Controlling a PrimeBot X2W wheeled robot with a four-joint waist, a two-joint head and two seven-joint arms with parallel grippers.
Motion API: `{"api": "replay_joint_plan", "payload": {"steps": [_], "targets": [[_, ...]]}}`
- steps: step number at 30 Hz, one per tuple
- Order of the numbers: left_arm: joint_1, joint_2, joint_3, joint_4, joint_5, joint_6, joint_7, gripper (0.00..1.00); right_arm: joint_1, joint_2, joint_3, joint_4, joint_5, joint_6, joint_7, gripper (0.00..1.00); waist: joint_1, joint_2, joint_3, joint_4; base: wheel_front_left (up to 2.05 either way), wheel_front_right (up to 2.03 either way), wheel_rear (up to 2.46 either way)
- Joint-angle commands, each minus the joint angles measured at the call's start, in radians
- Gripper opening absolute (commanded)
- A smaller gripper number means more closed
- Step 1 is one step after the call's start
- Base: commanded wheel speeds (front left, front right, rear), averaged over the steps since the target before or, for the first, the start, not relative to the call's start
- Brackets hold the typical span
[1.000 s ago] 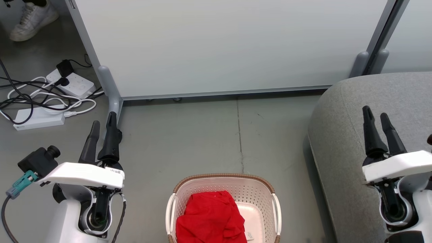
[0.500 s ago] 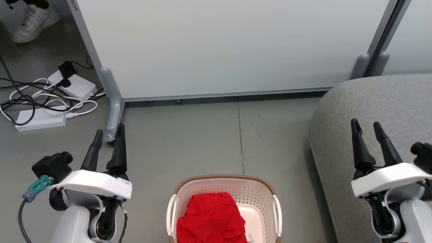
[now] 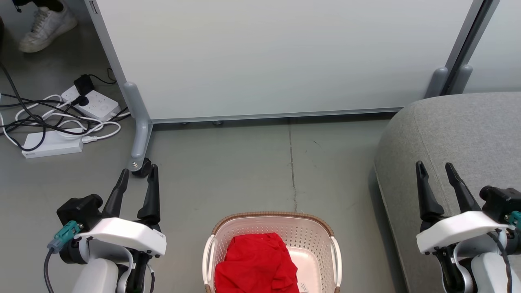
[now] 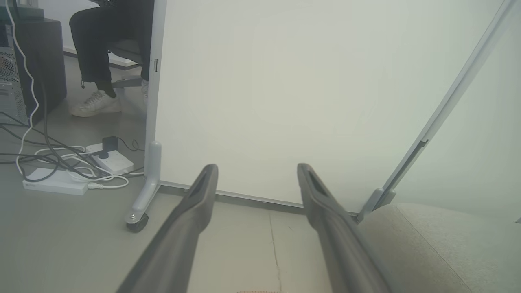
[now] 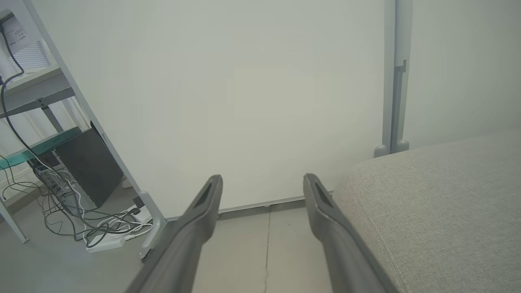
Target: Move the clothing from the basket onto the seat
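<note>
Grey floor [image 3: 244,162] stretches from the basket [image 3: 270,215] back to a pale partition [image 3: 276,57] standing well behind it. Far to the basket's left and back, a person's white shoe [image 3: 47,26] rests on the floor. Closer in on that side, white power strips [image 3: 95,103] lie among tangled cables [image 3: 24,118]. The partition's caster [image 4: 136,224] sits left of the basket and behind it. The left gripper [image 3: 139,169] hangs left of the basket, above the floor, its fingers spread apart with nothing between them and their tips pointing toward the caster. The basket stands on the floor at the near edge of the head view, cut off by the bottom of the picture. The clothing [image 3: 256,264], a crumpled red heap, lies inside it and covers its left and middle, with bare basket bottom to the heap's right. Just beside the basket on the right is the grey seat [image 3: 460,130], rounded at its corner. The right gripper [image 3: 434,165] hovers over the seat's edge nearest the basket, fingers likewise apart and empty.
</note>
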Motion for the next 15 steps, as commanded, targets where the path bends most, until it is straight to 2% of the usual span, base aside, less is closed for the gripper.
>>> {"api": "replay_joint_plan", "payload": {"steps": [1,15], "targets": [[-0.007,0.012,-0.003,-0.01,0.026,0.005,-0.01,1.0,0.003,-0.006,-0.001,-0.003,-0.029,0.004,-0.014,1.0,0.0,0.0,0.0,0.002,0.0,0.0,0.0],[0.013,0.012,-0.037,0.008,0.144,0.014,-0.04,1.0,0.029,0.007,-0.008,0.025,-0.163,0.004,-0.048,1.0,0.0,0.0,-0.007,0.005,0.0,0.0,0.0]]}}
